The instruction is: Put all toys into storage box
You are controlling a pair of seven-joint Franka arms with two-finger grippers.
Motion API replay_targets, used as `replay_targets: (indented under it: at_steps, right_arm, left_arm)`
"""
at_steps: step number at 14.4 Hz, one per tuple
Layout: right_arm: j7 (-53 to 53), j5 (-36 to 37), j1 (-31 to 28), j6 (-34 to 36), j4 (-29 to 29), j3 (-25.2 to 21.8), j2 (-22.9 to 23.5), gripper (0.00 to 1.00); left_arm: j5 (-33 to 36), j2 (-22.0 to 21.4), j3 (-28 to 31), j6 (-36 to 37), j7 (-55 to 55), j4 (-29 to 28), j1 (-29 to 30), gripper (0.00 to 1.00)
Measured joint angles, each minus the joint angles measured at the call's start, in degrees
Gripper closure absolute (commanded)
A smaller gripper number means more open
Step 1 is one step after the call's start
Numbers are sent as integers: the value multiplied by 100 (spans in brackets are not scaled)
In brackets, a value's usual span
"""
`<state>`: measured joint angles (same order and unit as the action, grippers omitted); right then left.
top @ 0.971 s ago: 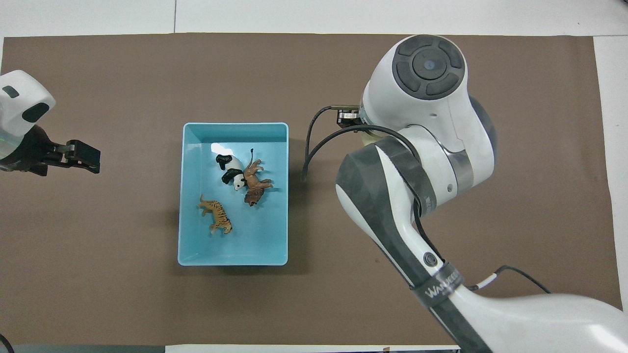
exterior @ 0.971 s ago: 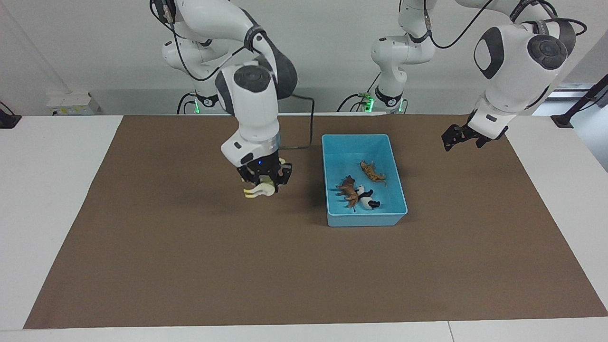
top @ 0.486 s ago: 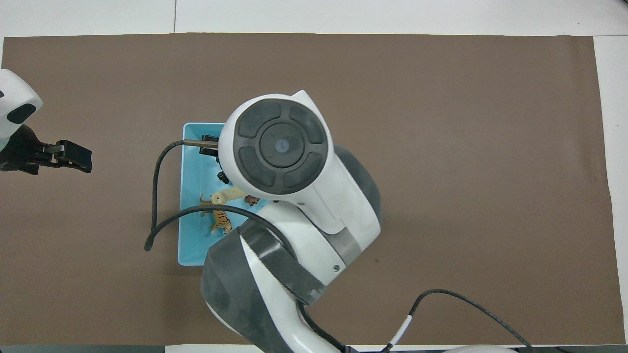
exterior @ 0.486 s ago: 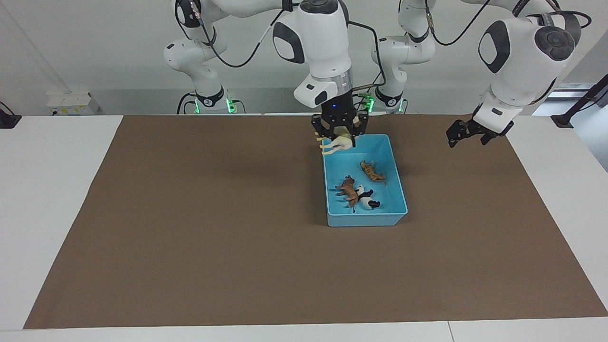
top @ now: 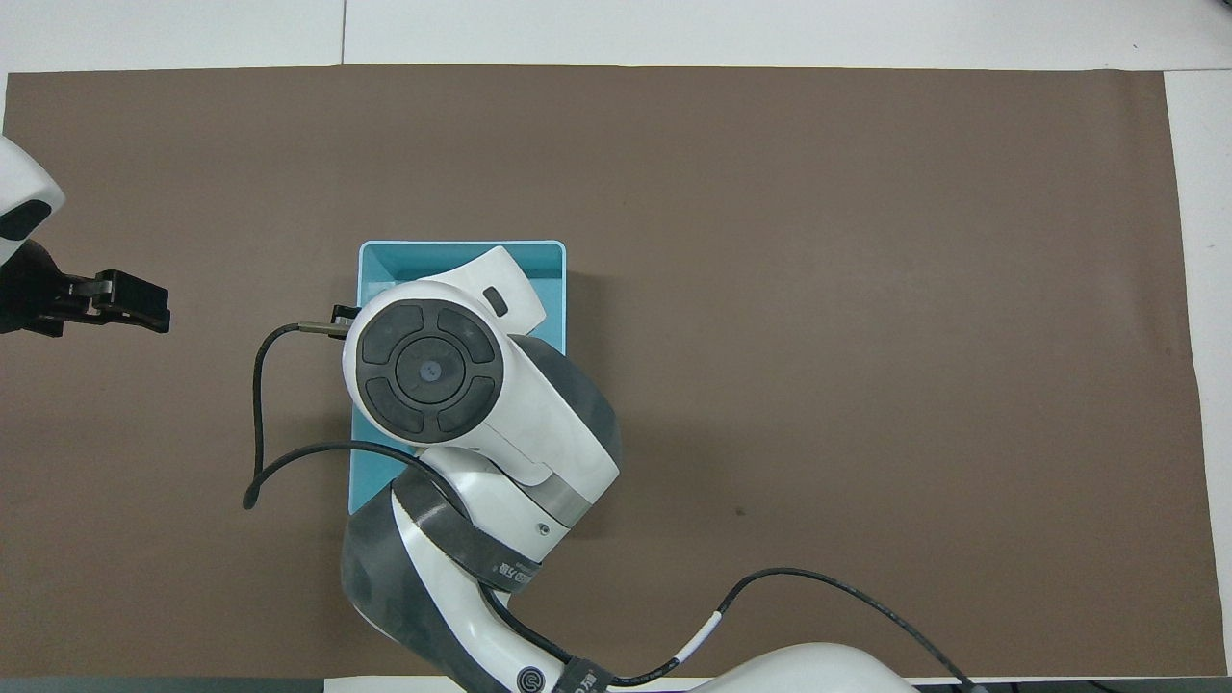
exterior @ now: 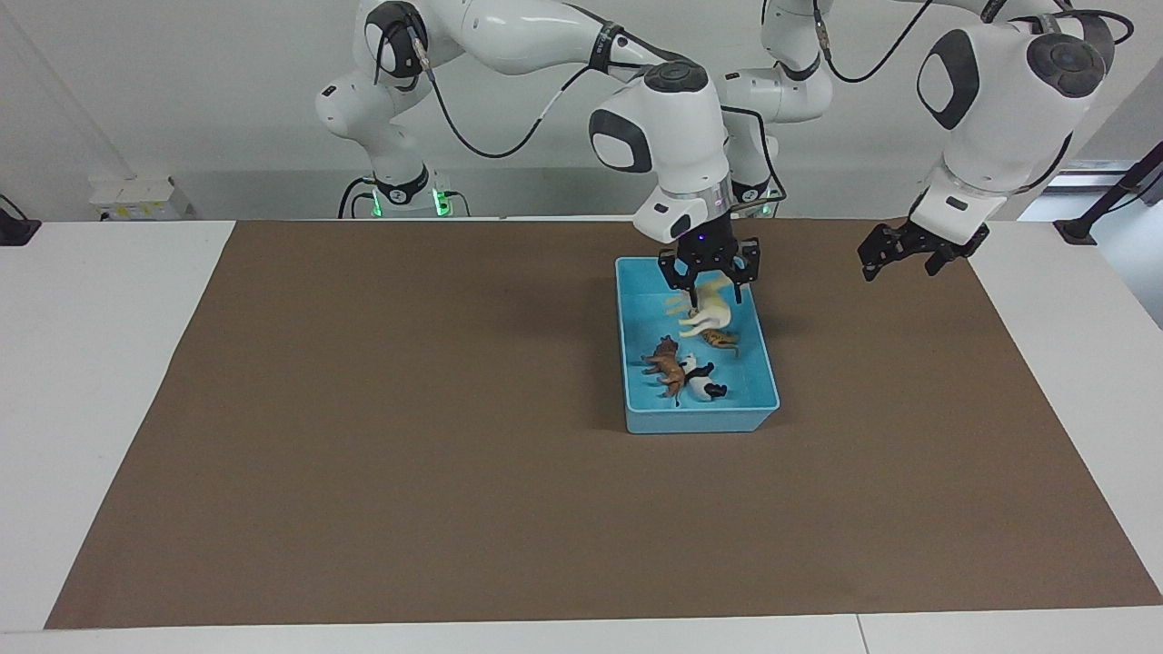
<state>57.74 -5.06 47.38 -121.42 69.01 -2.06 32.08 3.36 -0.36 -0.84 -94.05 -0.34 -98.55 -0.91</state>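
1. The light blue rectangular plastic storage box (exterior: pixel 697 418) is seen on the brown mat (exterior: pixel 363 436), toward the left arm's end of the table's middle.
2. Three small plastic figurines are lying inside it: an orange striped tiger (exterior: pixel 722 341), a brown lion-like animal (exterior: pixel 666 362) and a black-and-white panda (exterior: pixel 702 381). The lion and the panda are touching; the tiger is nearer to the robots than both.
3. The right gripper (exterior: pixel 710 283) is held over the box's end nearest the robots, with its fingers spread apart.
4. A larger cream-white horse-like figurine (exterior: pixel 708 313) is seen just below those fingers, over the tiger; whether it is gripped cannot be told.
5. The left gripper (exterior: pixel 895 254) waits above the mat; its fingers are open.
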Motion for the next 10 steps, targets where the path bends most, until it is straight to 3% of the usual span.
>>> replay_targets:
  at_steps: [6, 10]
  right_arm:
    - [61, 534, -251, 805, -28, -258, -483, 0]
    - [-2068, 608, -1439, 1562, -13, -324, -932, 0]
  left_arm:
    - [0, -14, -3, 0, 0, 0, 1, 0]
    - [0, -14, -4, 0, 0, 0, 1, 0]
